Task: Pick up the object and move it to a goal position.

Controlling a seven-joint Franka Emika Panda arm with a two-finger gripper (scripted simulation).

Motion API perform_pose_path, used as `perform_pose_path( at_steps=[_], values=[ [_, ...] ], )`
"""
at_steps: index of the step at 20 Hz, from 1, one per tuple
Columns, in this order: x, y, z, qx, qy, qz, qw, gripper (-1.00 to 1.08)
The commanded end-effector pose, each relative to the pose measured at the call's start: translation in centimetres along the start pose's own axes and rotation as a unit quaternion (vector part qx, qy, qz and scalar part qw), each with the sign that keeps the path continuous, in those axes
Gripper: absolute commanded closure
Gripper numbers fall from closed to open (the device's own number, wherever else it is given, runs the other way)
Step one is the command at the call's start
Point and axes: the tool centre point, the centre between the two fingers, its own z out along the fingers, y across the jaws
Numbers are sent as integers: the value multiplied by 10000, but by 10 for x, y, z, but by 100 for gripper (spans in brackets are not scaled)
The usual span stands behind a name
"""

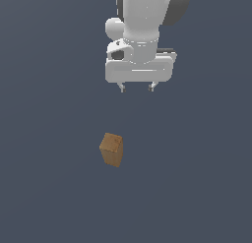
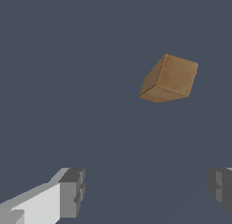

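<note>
Fingers [image 2: 72, 193] are standing wide apart on the white gripper [image 1: 137, 88], hanging empty above the tan-brown cardboard-like block [image 1: 111, 149]; likely light and rigid, best pinched across opposite flat side faces.

surface [image 1: 49, 188]: plain dark slate-grey | uniform | fills both views

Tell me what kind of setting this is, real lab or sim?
Looks like a bare simulator scene, not a real room: a flat, uniform grey-blue ground with no texture or walls, a cleanly rendered white gripper hanging open, and one tan-brown block below it, untouched.
</note>
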Motion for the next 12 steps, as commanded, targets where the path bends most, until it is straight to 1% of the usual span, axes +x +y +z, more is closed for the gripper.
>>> perform_pose_path(
  at_steps=[1,7,12],
  values=[
    [8,5,6,8,-14,93,10000,-92],
    [36,23,28,26,-53,422,9991,-92],
    [64,45,58,23,-96,796,9968,-92]
  ],
)
